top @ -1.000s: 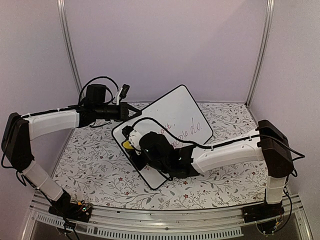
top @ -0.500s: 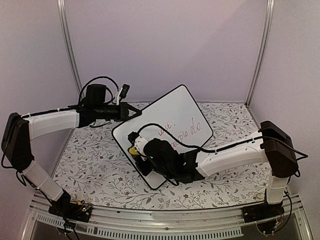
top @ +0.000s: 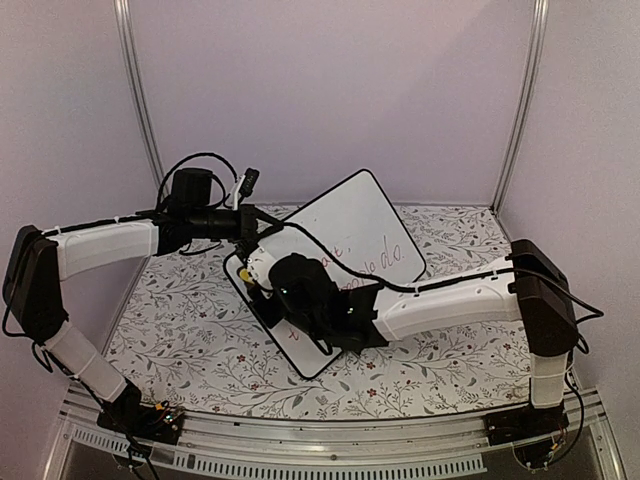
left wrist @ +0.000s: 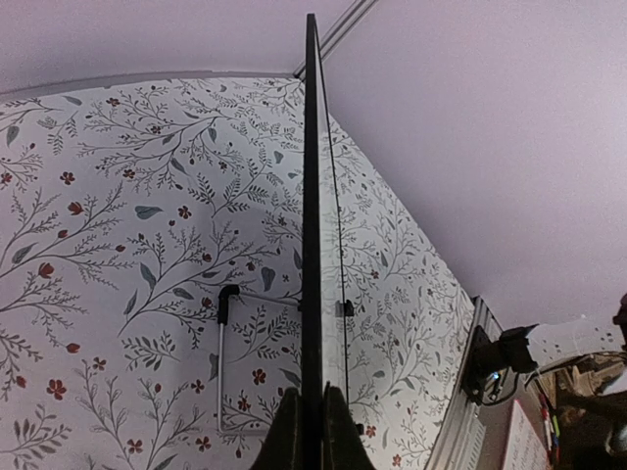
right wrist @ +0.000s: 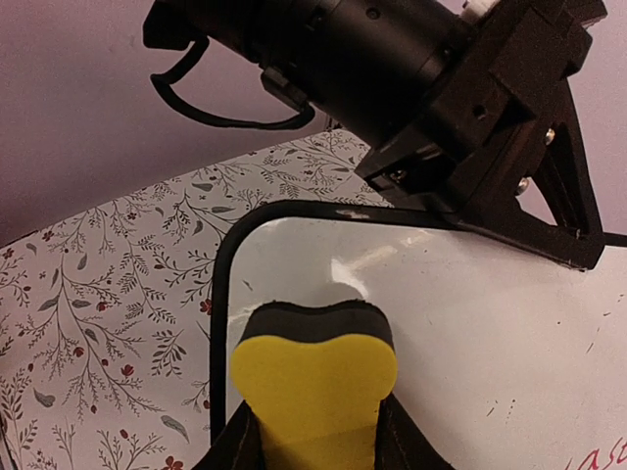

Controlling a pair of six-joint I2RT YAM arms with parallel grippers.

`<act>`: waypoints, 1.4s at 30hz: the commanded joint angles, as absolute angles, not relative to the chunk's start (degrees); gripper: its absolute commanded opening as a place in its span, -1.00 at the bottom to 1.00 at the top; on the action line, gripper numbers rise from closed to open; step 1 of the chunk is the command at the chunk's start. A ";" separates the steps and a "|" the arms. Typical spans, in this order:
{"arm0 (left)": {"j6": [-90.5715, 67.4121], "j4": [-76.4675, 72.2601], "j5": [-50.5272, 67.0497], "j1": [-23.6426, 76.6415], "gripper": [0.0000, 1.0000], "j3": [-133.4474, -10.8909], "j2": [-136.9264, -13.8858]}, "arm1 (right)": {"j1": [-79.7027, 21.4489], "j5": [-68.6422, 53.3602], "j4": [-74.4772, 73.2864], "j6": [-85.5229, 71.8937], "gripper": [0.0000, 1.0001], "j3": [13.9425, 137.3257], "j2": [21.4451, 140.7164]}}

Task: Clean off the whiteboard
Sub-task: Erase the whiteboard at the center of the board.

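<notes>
Eraser (right wrist: 313, 377) in right claw (right wrist: 318, 441) touches whiteboard (right wrist: 470, 323) clamped by left claw (left wrist: 312, 431).

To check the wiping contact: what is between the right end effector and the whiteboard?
A yellow eraser, dark pad toward the whiteboard, gripped by the right end effector; the right wrist view shows it.

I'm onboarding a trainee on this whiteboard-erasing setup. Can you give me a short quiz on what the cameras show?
1. True or false: the left gripper clamps the whiteboard by its edge.
2. The right gripper holds: A) marker B) yellow eraser C) cloth.
3. Is the whiteboard wiped clean?
Key: 1 true. 2 B. 3 No, handwriting shows on it.
</notes>
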State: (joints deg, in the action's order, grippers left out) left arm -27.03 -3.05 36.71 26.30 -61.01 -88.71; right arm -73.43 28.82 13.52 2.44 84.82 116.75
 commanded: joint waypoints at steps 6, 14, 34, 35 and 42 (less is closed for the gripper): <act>-25.87 -5.80 38.38 26.88 -1.00 -61.00 -86.47 | -72.44 28.14 12.57 1.39 -0.32 79.26 115.91; -25.91 -5.97 38.31 26.96 -1.00 -60.82 -86.48 | -72.42 28.56 12.13 -2.44 -0.33 71.19 110.60; -25.67 -5.80 38.22 27.07 -1.00 -60.91 -86.24 | -68.84 26.07 14.26 4.98 -0.32 83.12 115.46; -25.65 -5.80 38.23 27.00 -1.00 -60.90 -86.19 | -68.82 25.85 14.24 5.20 -0.32 83.67 115.96; -25.77 -5.89 38.45 26.77 -1.00 -60.91 -86.22 | -68.66 24.82 13.63 4.16 -0.32 82.83 116.59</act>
